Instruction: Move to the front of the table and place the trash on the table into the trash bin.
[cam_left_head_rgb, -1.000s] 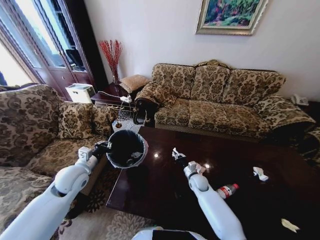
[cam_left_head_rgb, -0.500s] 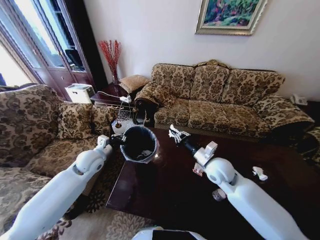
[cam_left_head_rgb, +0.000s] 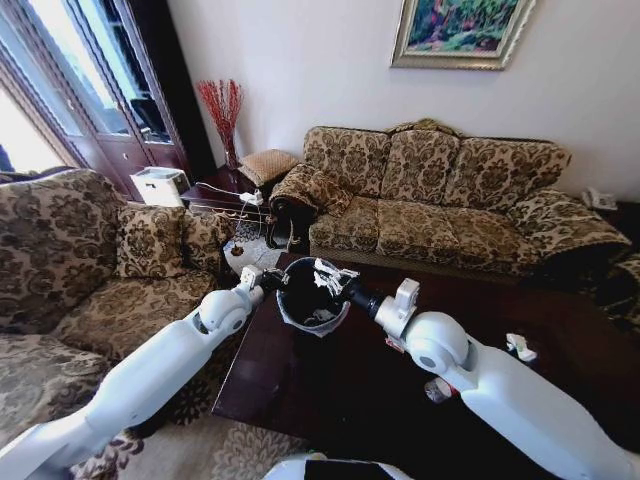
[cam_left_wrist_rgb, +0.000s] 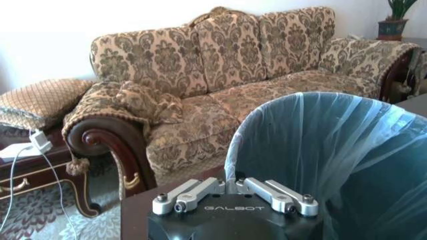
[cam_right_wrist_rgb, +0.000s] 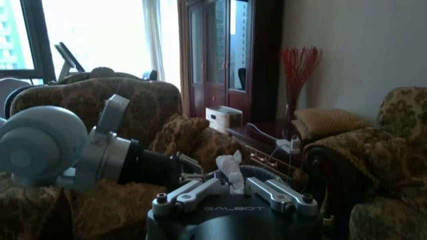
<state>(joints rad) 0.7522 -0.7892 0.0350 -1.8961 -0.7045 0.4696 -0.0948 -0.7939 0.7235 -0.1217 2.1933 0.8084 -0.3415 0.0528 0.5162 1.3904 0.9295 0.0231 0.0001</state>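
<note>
My left gripper (cam_left_head_rgb: 272, 281) is shut on the rim of the grey trash bin (cam_left_head_rgb: 312, 297) and holds it up over the far left corner of the dark wooden table (cam_left_head_rgb: 330, 400). In the left wrist view the gripper (cam_left_wrist_rgb: 235, 183) pinches the edge of the bin's plastic liner (cam_left_wrist_rgb: 333, 160). My right gripper (cam_left_head_rgb: 331, 278) is shut on a crumpled white paper wad (cam_left_head_rgb: 325, 271) right above the bin's mouth. The wad (cam_right_wrist_rgb: 232, 165) sticks up between the right gripper's jaws (cam_right_wrist_rgb: 235, 183). Another white wad (cam_left_head_rgb: 520, 347) lies on the table at the right. A bottle (cam_left_head_rgb: 437, 388) peeks out from under my right forearm.
A patterned sofa (cam_left_head_rgb: 440, 200) stands behind the table and an armchair (cam_left_head_rgb: 70, 270) to its left. A dark side table (cam_left_head_rgb: 225, 190) with a cable and a red twig vase (cam_left_head_rgb: 224, 110) fills the corner. Patterned rug lies in front of the table.
My left arm has carried the bin rightward and farther out over the table. My right gripper, still holding the paper wad, has moved left to hang over the bin's mouth.
</note>
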